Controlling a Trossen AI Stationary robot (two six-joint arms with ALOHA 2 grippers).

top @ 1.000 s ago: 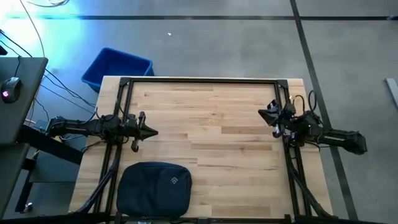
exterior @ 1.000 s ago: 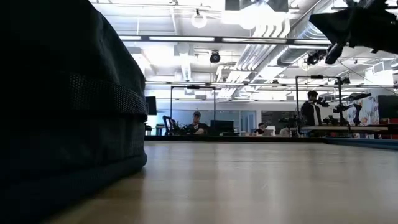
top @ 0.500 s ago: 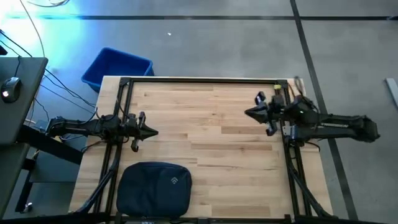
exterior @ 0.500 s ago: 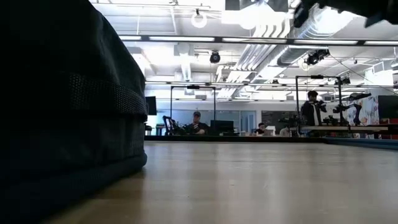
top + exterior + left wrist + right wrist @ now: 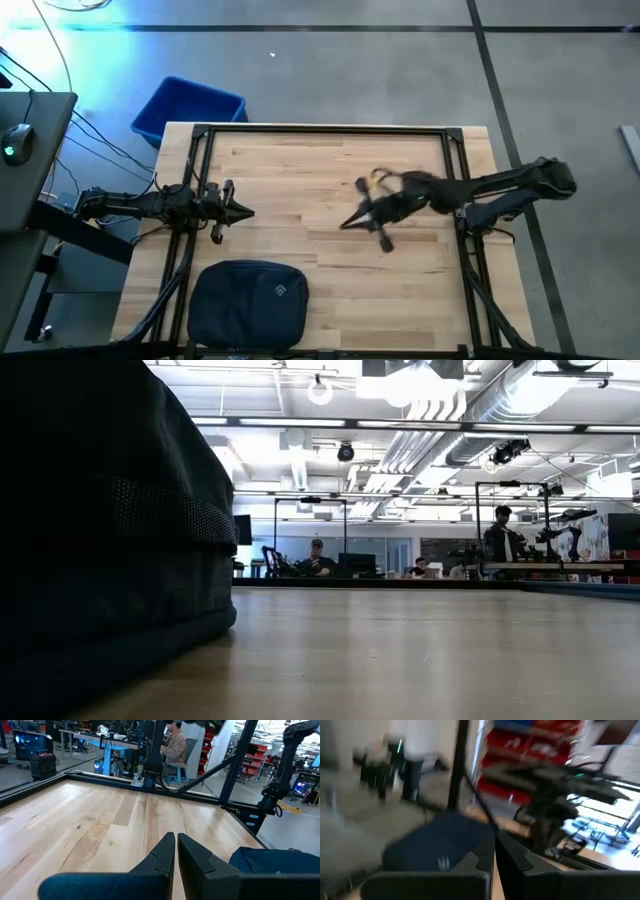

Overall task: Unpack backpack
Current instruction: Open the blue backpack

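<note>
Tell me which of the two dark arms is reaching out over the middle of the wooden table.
The right arm: its shut right gripper is out over mid-table, aimed toward the dark navy fabric backpack. The left gripper, also shut, sits at the left edge.

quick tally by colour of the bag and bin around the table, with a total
dark navy: 1, the backpack at the table's near edge
bright blue: 1, the bin on the floor past the far left corner
total: 2

A bright blue rigid plastic bin [image 5: 188, 107] sits on the floor just beyond the light wooden table's [image 5: 330, 180] far left corner.
</note>
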